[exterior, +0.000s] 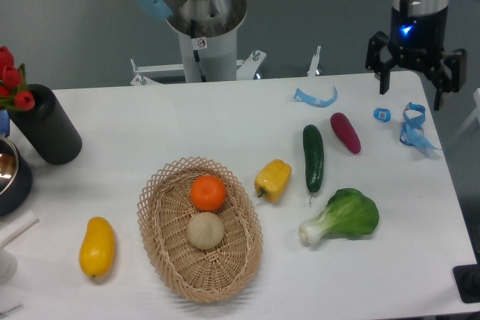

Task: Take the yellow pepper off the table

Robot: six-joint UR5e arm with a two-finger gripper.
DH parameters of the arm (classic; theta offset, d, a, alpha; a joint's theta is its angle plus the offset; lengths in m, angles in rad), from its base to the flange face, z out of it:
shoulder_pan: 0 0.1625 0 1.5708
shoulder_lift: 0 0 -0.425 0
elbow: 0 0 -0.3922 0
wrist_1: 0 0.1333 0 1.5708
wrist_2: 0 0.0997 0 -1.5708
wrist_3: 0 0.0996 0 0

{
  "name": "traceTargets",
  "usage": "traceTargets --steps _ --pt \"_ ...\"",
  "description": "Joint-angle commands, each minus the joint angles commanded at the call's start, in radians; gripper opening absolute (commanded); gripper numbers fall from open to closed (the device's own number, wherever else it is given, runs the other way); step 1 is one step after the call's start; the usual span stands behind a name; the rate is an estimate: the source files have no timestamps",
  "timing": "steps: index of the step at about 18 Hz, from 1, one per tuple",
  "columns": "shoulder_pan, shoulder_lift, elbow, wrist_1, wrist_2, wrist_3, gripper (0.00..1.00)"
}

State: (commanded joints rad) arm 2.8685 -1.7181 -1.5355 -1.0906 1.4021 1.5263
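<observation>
- Currently the gripper (412,85) hangs over the far right corner of the table (187,118), fingers spread wide, nothing between them, blue light lit on its body.
- yellow pepper (273,180) lies on the table near the middle, just right of the wicker basket (161,241), not touching it, stem end pointing lower left.
- Pepper sits well apart from the gripper.
- Cucumber (313,157) lies just right of the pepper, long axis running front to back.
- Purple eggplant-like vegetable (345,133) beside the cucumber, further right and back.
- Bok choy (343,217) in front of the cucumber, white stalk end to the left.
- Basket holds an orange (208,192) and a pale round item (205,230), touching each other.
- Elongated yellow fruit (97,246) on the table left of the basket.
- Black cylinder vase (49,130) with red tulips (11,80) at left edge.
- Blue clips and strips (411,127) lie near the right edge, under and beside the gripper.
- Arm base (202,28) stands behind the table.
</observation>
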Motion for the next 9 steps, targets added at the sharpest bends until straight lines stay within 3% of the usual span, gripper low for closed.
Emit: traceTargets --steps 3,7,9 --pt "0.002 0.002 -0.038 0.009 -0.005 0.0 1.0" --pt "-0.008 0.02 -0.171 0.167 -0.005 -0.021 1.0" --pt "-0.009 0.031 -0.204 0.19 -0.003 -0.08 1.0"
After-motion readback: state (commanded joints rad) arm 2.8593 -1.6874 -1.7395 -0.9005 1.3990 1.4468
